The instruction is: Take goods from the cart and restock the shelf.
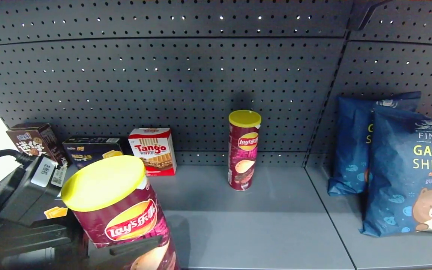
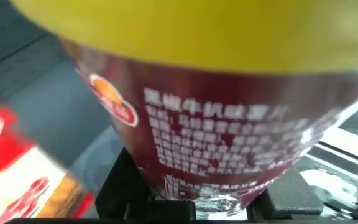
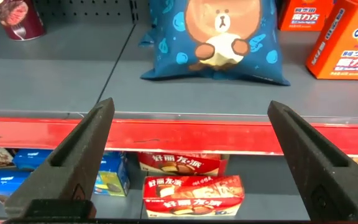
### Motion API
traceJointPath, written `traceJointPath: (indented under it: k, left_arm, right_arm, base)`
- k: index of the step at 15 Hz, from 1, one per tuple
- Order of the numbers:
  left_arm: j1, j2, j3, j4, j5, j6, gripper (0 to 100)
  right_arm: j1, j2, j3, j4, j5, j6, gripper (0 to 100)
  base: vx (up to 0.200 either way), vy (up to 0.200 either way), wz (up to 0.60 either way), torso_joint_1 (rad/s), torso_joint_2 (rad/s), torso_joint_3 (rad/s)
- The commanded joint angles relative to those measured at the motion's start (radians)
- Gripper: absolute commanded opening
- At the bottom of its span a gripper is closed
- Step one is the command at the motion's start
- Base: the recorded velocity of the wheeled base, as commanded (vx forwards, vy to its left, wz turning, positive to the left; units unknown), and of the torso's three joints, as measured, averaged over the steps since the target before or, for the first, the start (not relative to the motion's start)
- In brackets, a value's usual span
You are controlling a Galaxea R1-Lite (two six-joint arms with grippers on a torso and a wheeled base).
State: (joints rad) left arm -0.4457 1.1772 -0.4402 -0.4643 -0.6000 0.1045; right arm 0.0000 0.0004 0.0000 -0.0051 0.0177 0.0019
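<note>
Restock under way, partly done by the look of things. Already in place on the grey shelf (image 1: 257, 225): one chip can (image 1: 244, 150), upright, close to the pegboard back panel (image 1: 163, 93), near the middle of the bay and well apart from its neighbours. Not yet set down: a second, held chip can (image 1: 120, 210), clamped around its lower body by the left tool (image 2: 204, 202), over the shelf's front left corner, top tipped a little toward the left end. Base on the shelf or just clear of it: impossible to tell. Left to do, as a judgement: carrying it inward, standing it straight near the first, then letting go. Number of goods waiting after that: unknown.

Maroon tube, bright yellow plastic lid, red-and-yellow badge on the front, pale fine print down the back in the left wrist view. No dent or crush seen. Same design as the standing can.

Right tool (image 3: 191, 107) spread wide, holding nothing, level with the shelf's red front edge (image 3: 185, 134) and facing one of the blue shrimp-snack bags (image 1: 407, 168) in the right-hand bay, orange boxes (image 3: 347, 37) beside it, boxed snacks (image 3: 191, 193) on the tier below. Along the back at the left end: a red-and-white wafer box (image 1: 153, 150) and two dark boxes (image 1: 92, 150).
</note>
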Motion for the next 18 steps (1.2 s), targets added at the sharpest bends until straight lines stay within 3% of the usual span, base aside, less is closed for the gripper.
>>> traceJointPath:
  k: [1, 5, 6, 7, 8, 9, 11, 12, 14, 15, 16, 18]
  left_arm:
    - [-0.031, 0.019, -0.043, 0.019, -0.001, 0.0, 0]
    - [-0.042, 0.117, -0.078, 0.012, 0.002, 0.003, 0]
    - [-0.047, 0.133, -0.081, 0.01, 0.005, 0.004, 0]
    - [-0.056, 0.147, -0.091, 0.01, 0.006, 0.004, 0]
    - [-0.057, 0.148, -0.092, 0.01, 0.006, 0.004, 0]
    - [-0.093, 0.159, -0.091, 0.01, 0.008, 0.004, 0]
    - [-0.119, 0.167, -0.112, 0.012, 0.02, 0.004, 0]
    - [-0.122, 0.168, -0.112, 0.013, 0.028, 0.004, 0]
    - [-0.14, 0.177, -0.11, 0.019, 0.059, 0.003, 0]
    - [-0.14, 0.177, -0.11, 0.019, 0.059, 0.003, 0]
    - [-0.14, 0.199, -0.114, 0.012, 0.062, 0.0, 0]
    - [-0.136, 0.245, -0.149, 0.01, 0.057, 0.001, 0]
  right_arm:
    - [0.0, 0.0, 0.0, -0.001, 0.001, 0.0, 100]
    - [0.009, 0.012, 0.0, 0.001, 0.005, -0.003, 100]
    - [0.015, 0.032, -0.018, -0.009, 0.051, -0.013, 100]
    - [0.029, 0.211, -0.235, -0.016, 0.114, 0.021, 100]
    - [0.031, 0.233, -0.253, -0.016, 0.116, 0.027, 100]
    - [0.058, 0.451, -0.351, -0.062, 0.14, 0.044, 100]
    - [0.175, 0.633, -0.448, -0.11, 0.225, -0.056, 100]
    - [0.202, 0.667, -0.479, -0.104, 0.229, -0.054, 100]
    - [0.353, 0.825, -0.589, -0.102, 0.255, -0.034, 100]
    - [0.353, 0.825, -0.589, -0.102, 0.255, -0.034, 100]
    - [0.451, 0.928, -0.629, -0.115, 0.254, -0.033, 100]
    - [0.503, 1.04, -0.684, -0.154, 0.251, -0.036, 100]
  base:
    - [0.0, 0.0, 0.0, 0.0, 0.0, 0.0]
    - [0.0, 0.0, 0.0, 0.0, 0.0, 0.0]
    - [0.0, 0.0, 0.0, 0.0, 0.0, 0.0]
    - [0.0, 0.0, 0.0, 0.0, 0.0, 0.0]
    - [0.0, 0.0, 0.0, 0.0, 0.0, 0.0]
    - [0.0, 0.0, 0.0, 0.0, 0.0, 0.0]
    - [0.0, 0.0, 0.0, 0.0, 0.0, 0.0]
    - [0.0, 0.0, 0.0, 0.0, 0.0, 0.0]
    - [0.0, 0.0, 0.0, 0.0, 0.0, 0.0]
    - [0.0, 0.0, 0.0, 0.0, 0.0, 0.0]
    - [0.0, 0.0, 0.0, 0.0, 0.0, 0.0]
    - [0.0, 0.0, 0.0, 0.0, 0.0, 0.0]
